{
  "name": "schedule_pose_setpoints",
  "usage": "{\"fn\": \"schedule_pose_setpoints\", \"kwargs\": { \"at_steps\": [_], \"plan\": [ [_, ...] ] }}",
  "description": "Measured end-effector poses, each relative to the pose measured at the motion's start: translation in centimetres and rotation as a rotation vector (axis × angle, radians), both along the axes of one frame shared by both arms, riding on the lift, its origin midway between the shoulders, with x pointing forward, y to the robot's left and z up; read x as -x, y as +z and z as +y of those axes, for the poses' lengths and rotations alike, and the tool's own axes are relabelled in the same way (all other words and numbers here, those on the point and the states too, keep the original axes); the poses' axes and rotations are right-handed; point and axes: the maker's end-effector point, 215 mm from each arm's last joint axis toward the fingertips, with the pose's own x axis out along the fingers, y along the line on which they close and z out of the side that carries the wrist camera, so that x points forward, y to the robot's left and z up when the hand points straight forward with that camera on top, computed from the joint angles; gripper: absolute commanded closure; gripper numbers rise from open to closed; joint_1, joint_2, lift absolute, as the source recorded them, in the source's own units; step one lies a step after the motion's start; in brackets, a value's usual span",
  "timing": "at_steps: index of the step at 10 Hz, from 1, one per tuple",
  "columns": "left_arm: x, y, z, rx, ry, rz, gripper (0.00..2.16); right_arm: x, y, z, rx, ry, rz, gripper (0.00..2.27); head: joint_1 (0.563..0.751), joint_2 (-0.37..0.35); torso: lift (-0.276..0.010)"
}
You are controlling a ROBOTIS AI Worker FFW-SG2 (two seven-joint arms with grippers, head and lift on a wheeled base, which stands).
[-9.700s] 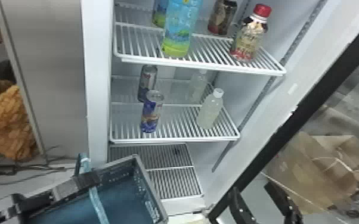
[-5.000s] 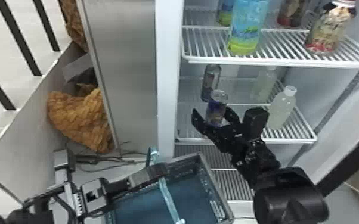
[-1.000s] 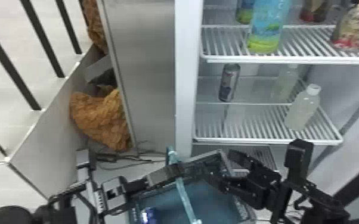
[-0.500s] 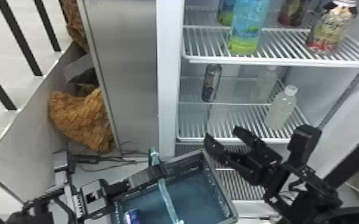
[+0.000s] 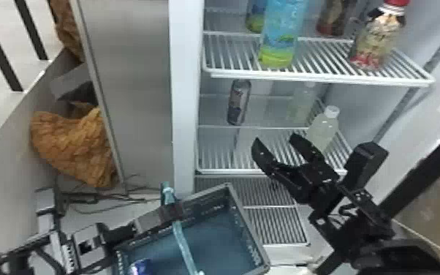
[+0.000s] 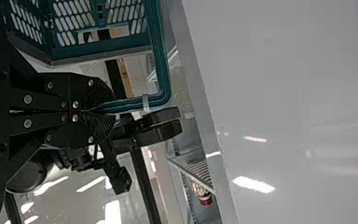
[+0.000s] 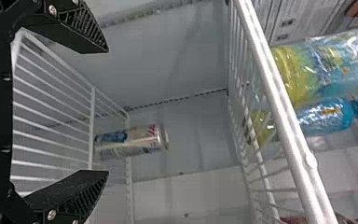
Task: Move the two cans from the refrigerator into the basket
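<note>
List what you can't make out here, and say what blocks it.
- The blue object in the basket: head view, cut off by the bottom edge.
- The pale bottle's base: head view, behind the right gripper.
- The stretch of basket handle between the left gripper's jaws: left wrist view, covered by them.
- Small print on the shelf can: head view, too small.

head view facing down, left wrist close, sharing basket (image 5: 212, 241), right wrist facing shelves (image 5: 318, 78)

The middle wire shelf (image 5: 223, 171) bears 1 upright can (image 5: 239, 104); 2 pale bottles (image 5: 324, 128).
</note>
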Motion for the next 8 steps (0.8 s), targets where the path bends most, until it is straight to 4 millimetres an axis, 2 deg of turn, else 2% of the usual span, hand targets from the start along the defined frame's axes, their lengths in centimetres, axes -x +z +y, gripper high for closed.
{"fn": "schedule_pose_setpoints", "kwargs": {
  "at_steps": [3,8],
  "plan": [
    [-0.1,0.2,0.0,0.0,0.0,-0.004,1.21,-2.0,-0.9,-1.5,0.034,-0.052,-0.014,0.11,0.695,-0.161,-0.219],
    [-0.1,0.0,0.0,-0.005,0.0,0.0,1.21,-6.9,-2.0,-1.7,0.044,-0.096,-0.024,0.1,0.695,-0.154,-0.219]
  ]
}}
